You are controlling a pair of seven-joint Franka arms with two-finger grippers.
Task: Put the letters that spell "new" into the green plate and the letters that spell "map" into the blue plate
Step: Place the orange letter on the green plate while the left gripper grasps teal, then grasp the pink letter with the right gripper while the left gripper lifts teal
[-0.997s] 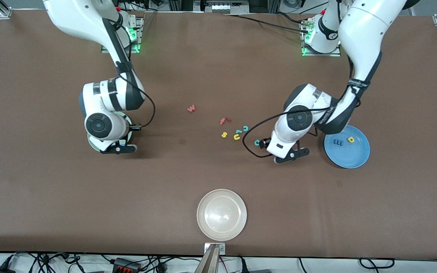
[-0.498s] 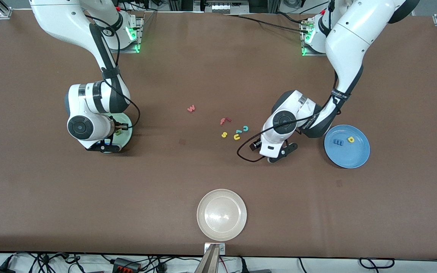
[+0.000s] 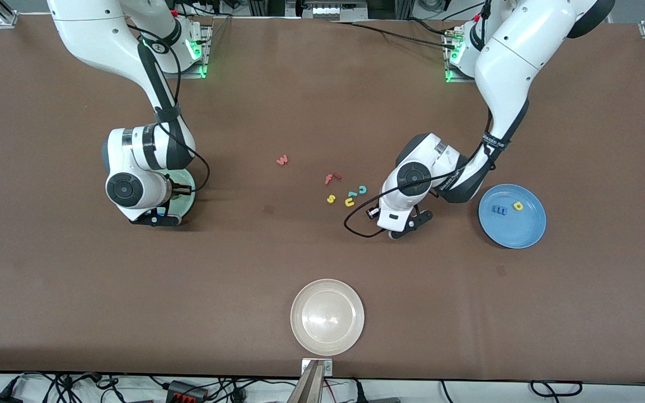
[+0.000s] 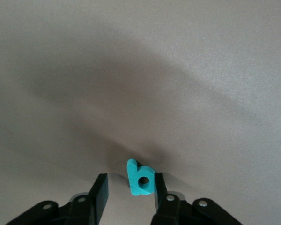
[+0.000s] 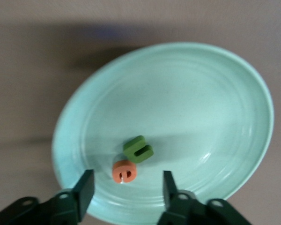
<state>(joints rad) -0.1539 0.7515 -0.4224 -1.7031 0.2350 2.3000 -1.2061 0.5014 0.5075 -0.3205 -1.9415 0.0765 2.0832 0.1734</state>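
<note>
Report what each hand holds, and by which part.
Nothing yet. Left hand straddles the teal "p", one side gapped. Right hand hangs open over the green plate.

Most of the green plate (image 3: pixel 187 196) is covered by the right arm in the front view. The teal "p" (image 4: pixel 140 178) is hidden there under the left gripper (image 3: pixel 400 226). Both grippers' bodies are cut off at the wrist views' edges. The teal letters by the yellow ones are too small to read.
</note>
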